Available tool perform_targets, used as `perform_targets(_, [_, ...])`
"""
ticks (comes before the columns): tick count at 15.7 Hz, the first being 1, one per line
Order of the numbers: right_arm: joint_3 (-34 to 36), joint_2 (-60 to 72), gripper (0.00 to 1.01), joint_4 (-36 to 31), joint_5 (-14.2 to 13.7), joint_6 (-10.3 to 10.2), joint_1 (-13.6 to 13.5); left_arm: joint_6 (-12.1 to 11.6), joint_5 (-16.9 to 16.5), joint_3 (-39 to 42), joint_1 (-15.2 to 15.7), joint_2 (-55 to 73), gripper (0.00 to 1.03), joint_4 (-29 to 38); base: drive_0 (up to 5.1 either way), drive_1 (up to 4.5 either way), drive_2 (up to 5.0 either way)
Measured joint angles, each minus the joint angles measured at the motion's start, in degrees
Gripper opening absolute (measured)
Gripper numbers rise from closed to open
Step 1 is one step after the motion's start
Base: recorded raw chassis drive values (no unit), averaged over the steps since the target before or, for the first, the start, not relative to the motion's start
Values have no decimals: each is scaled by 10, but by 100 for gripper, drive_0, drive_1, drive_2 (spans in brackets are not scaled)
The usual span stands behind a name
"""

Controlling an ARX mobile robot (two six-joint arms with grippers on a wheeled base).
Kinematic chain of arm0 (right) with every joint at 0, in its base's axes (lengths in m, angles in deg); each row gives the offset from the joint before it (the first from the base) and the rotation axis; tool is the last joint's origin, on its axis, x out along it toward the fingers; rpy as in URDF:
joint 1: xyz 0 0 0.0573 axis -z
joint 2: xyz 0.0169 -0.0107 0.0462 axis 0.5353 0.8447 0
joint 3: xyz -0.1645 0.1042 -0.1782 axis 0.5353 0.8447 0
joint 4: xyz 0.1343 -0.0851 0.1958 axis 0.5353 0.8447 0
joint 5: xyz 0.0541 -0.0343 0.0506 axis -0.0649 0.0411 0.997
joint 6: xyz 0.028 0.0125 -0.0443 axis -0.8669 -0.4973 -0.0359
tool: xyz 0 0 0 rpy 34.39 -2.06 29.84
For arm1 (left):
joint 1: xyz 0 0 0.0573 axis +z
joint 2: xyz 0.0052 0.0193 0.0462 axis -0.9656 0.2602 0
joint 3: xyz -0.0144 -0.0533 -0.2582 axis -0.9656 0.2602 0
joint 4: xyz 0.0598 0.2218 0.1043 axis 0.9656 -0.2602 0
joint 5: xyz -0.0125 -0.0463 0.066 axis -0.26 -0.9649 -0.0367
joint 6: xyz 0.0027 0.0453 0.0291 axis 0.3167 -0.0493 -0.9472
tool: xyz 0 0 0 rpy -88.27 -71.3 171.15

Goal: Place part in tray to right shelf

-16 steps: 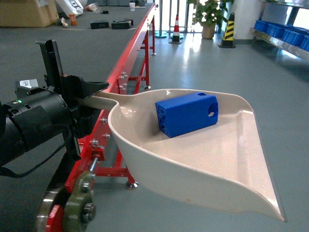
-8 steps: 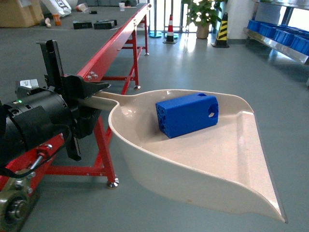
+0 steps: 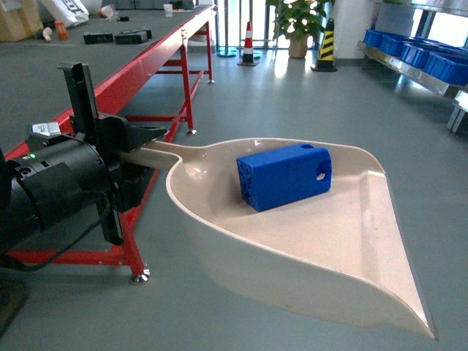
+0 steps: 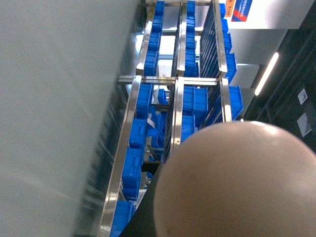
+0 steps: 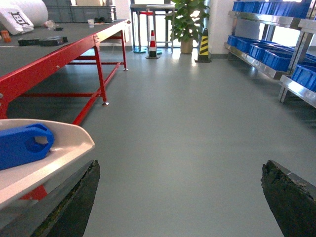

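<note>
Left end effector (image 3: pixel 130 156), black, clamped on the long straight handle of the cream plastic dustpan-shaped tray (image 3: pixel 344 241), carrying it level out over the grey floor (image 3: pixel 292 95). Small bright-blue hollow plastic block part (image 3: pixel 284 175) lying loose on its side inside the tray, near the back wall, round hole facing right; not secured by anything. Right end effector (image 5: pixel 177 197) spread wide, empty, dark fingertips (image 5: pixel 289 190) at the frame bottom, tray edge and part just to its left in the wrist view. Long red steel-framed desk (image 3: pixel 146 62) beside and behind the left arm, small items on top. Stainless-steel right shelf (image 3: pixel 413 62) with blue crates well apart, far right; transport stage, delivery not yet done. Risks: part sliding toward the open lip and dropping off if the tray tilts or the base jolts; long cantilevered tray twisting in the grip; tray lip striking the shelf rail on approach. Left wrist view mostly blocked by the tray underside.
</note>
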Motion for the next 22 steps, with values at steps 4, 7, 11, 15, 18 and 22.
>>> perform_targets(4, [0, 0, 98, 2, 0, 0, 0, 0, 1, 0, 0, 0, 14, 1, 510, -233, -233])
perform_targets(7, [0, 0, 98, 1, -2, 0, 0, -1, 1, 0, -5, 0, 14, 1, 168, -81, -81])
perform_targets(11, [0, -3, 98, -2, -2, 0, 0, 1, -1, 1, -2, -1, 14, 6, 7, 223, -210])
perform_targets(15, [0, -2, 98, -2, -2, 0, 0, 0, 1, 1, 0, -1, 14, 2, -8, 426, -441])
perform_targets(18, [0, -2, 98, 1, -2, 0, 0, 1, 1, 1, 0, -1, 14, 5, -3, 430, -437])
perform_targets(22, [0, -2, 98, 1, -2, 0, 0, 0, 1, 1, 0, -1, 14, 2, 5, 439, -428])
